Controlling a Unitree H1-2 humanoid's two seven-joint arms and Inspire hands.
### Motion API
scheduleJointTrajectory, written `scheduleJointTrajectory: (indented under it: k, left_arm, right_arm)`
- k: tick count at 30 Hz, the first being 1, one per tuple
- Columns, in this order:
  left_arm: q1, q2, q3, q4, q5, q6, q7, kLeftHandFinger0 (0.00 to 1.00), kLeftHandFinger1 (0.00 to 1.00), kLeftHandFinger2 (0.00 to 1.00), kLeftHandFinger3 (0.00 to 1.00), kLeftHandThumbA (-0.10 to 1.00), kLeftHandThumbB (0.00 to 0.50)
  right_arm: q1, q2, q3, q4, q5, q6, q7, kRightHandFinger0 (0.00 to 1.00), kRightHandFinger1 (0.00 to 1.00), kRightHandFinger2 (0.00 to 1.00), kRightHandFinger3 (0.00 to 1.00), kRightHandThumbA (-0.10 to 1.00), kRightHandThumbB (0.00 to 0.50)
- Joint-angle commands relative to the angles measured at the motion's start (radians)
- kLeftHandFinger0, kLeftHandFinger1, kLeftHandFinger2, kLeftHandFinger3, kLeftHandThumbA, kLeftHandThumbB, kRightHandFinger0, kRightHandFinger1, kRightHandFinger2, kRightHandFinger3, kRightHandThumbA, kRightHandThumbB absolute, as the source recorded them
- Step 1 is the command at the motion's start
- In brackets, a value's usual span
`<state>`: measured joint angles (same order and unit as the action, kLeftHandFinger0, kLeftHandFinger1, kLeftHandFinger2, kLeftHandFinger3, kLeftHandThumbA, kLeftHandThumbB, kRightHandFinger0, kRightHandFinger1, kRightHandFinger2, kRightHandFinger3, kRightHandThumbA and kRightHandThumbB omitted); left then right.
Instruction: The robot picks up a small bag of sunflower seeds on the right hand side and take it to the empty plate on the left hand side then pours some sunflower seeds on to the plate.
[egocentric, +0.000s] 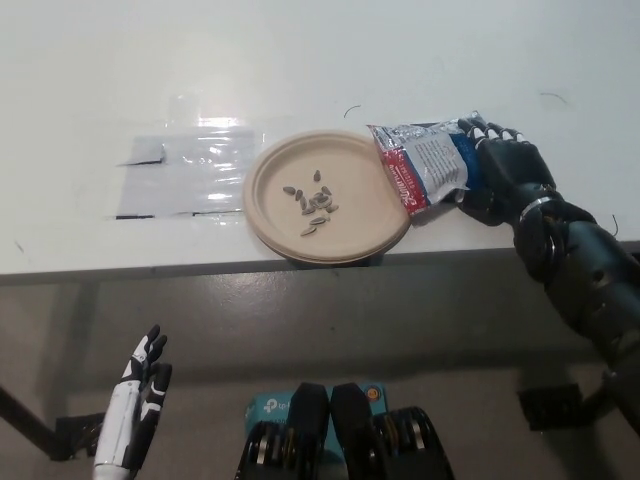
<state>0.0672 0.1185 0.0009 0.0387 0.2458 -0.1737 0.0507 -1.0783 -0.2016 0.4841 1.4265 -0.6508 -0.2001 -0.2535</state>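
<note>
Several dark sunflower seeds (313, 206) already lie on the round beige paper plate (270, 215) near the desk's front edge; the crinkled silver-and-red seed bag (421, 168) lies over the plate's right rim, beside the black right hand's (503, 176) open fingers, so its mouth points plateward for pouring; the white left hand (135, 407) is rested low, fingers apart.

Right hand (505, 180) open beside seed bag (425, 165) over plate (330, 195)

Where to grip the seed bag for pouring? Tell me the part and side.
Grip the closed blue end of the bag from the right, where the open right hand is now: the red mouth end overhangs the plate. Left hand rests low.
</note>
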Motion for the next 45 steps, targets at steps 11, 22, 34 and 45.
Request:
scheduleJointTrajectory:
  k: [11, 22, 34, 45]
  left_arm:
    - [-0.014, 0.022, 0.002, -0.023, 0.016, -0.037, 0.012, 1.00, 1.00, 1.00, 1.00, 1.00, 0.087]
    - [-0.014, 0.017, 0.005, -0.020, 0.001, -0.042, 0.012, 1.00, 1.00, 1.00, 1.00, 1.00, 0.086]
    - [-0.018, 0.017, 0.006, -0.013, -0.006, -0.055, 0.013, 1.00, 1.00, 1.00, 1.00, 1.00, 0.079]
    - [-0.017, 0.021, 0.007, -0.017, 0.001, -0.057, 0.014, 1.00, 1.00, 1.00, 1.00, 1.00, 0.055]
  right_arm:
    - [-0.015, -0.067, -0.055, -0.160, 0.120, -0.080, 0.309, 1.00, 1.00, 1.00, 1.00, 0.75, 0.500]
    - [0.106, -0.154, -0.063, -0.529, 0.157, -0.006, 0.493, 1.00, 1.00, 1.00, 1.00, 0.75, 0.500]
    - [0.126, -0.165, -0.079, -0.546, 0.190, 0.021, 0.585, 1.00, 1.00, 1.00, 1.00, 0.64, 0.500]
    - [0.139, -0.199, -0.089, -0.614, 0.213, 0.054, 0.663, 1.00, 1.00, 1.00, 1.00, 0.64, 0.500]
